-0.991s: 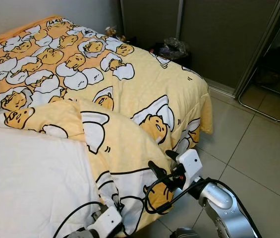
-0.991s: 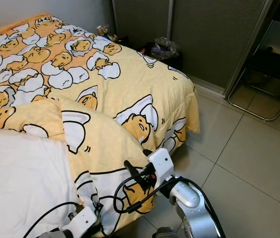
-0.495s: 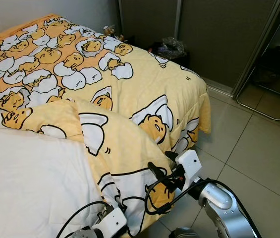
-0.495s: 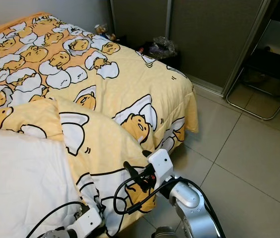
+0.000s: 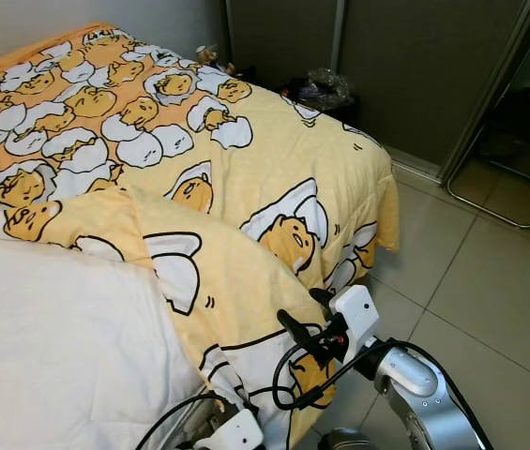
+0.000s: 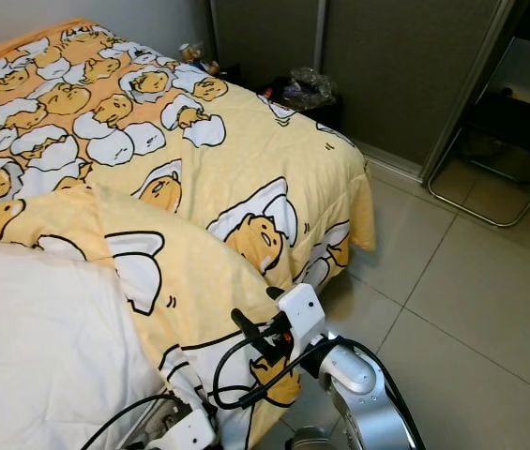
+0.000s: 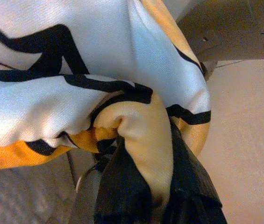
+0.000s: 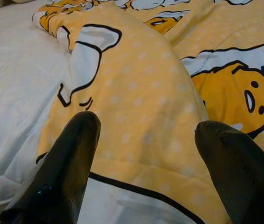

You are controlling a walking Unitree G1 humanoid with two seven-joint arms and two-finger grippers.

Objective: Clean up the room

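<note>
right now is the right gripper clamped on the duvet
No, the right gripper is open, its fingers spread apart over the yellow duvet.

Pale grey tiled floor (image 5: 490, 309) with thin dark joints, evenly lit. Along the far side, dark sliding wardrobe doors (image 5: 415, 66), with a metal chair frame (image 5: 513, 178) standing on the tiles to the right. Plain light wall (image 5: 58, 23) behind the bed (image 5: 274, 150).

I see a grey wardrobe (image 5: 415, 66) behind the tiled floor (image 5: 490, 281). A metal chair frame (image 5: 518, 178) stands beside it, right.
</note>
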